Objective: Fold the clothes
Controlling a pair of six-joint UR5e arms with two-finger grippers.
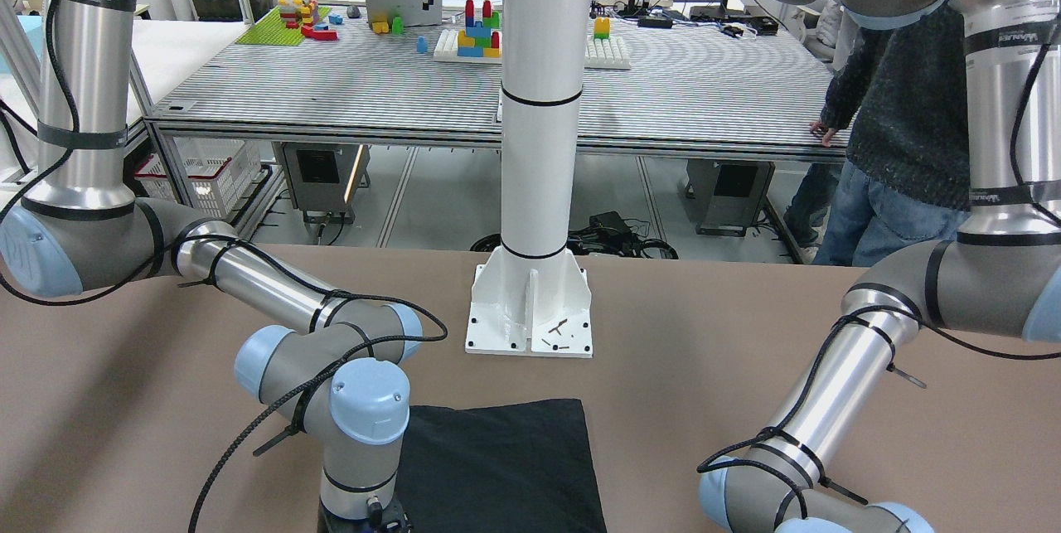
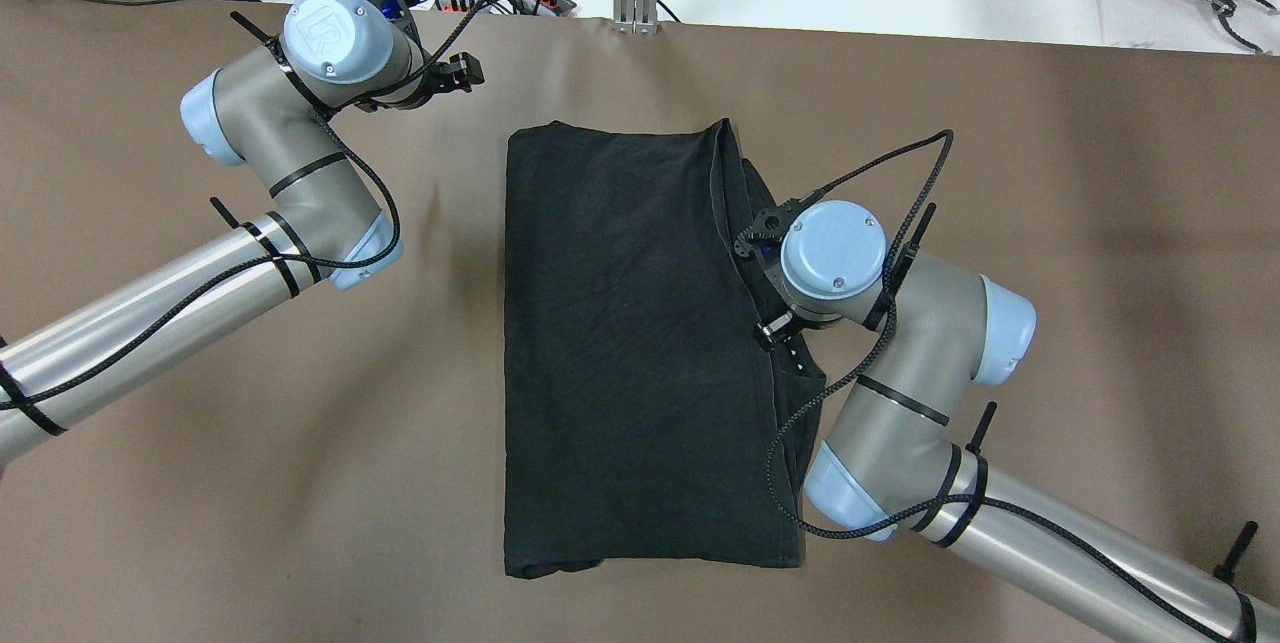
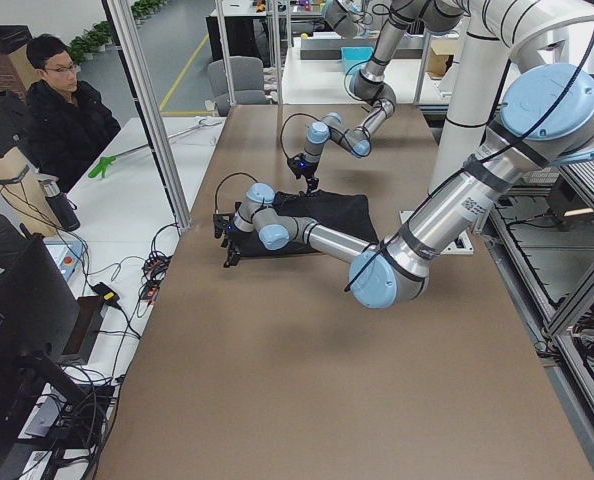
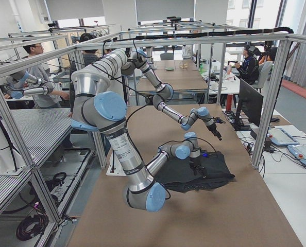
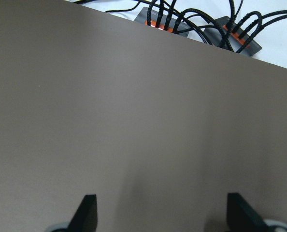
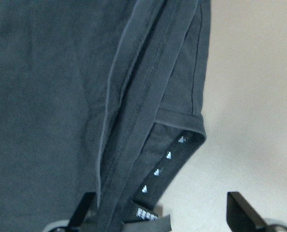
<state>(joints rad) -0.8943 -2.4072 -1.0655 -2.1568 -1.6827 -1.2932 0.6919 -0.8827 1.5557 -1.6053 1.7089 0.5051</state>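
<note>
The right tool [image 6: 163, 220] stands spread, its fingers [image 6: 88, 211] astride the layered, hemmed edge of the black garment [image 2: 620, 353]; the garment lies folded flat at the overhead view's centre on the brown surface [image 2: 250, 443]; the left tool [image 5: 163, 217], likewise spread, hangs over bare surface at upper left.

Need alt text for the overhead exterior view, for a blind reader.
A black cloth lies folded into a tall rectangle on the brown table. The right gripper hangs over its layered right edge; the left gripper is off the cloth, near the table's far edge.
</note>
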